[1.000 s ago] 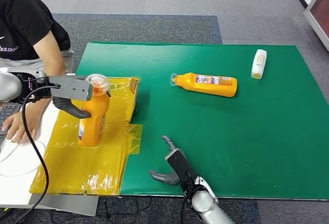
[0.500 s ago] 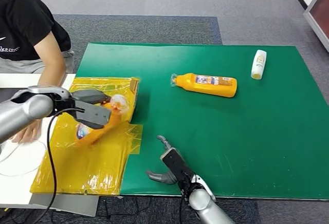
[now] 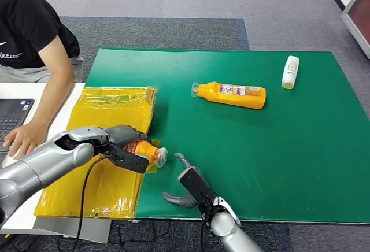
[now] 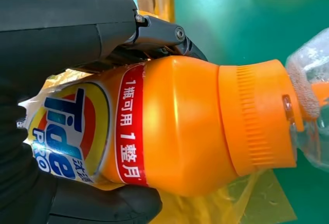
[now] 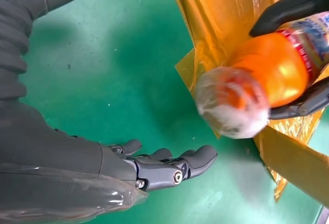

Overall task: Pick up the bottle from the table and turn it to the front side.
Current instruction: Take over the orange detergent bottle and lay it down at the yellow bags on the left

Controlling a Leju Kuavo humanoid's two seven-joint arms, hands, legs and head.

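Lower left of the head view, the left hand (image 3: 124,148) grasps the orange bottle (image 3: 146,149) sideways, dark fingers (image 4: 155,31) wrapped around its labelled body, clear cap toward the right hand (image 3: 187,185), whose fingers are spread, holding nothing.

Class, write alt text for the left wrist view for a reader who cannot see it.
The robot's left hand grips an orange detergent bottle on its side, its label facing the camera and its clear cap pointing away. Yellow plastic sheet and green mat lie behind.

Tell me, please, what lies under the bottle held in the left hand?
Yellow plastic sheet on the green mat lies beneath the bottle; the left hand covers the rest.
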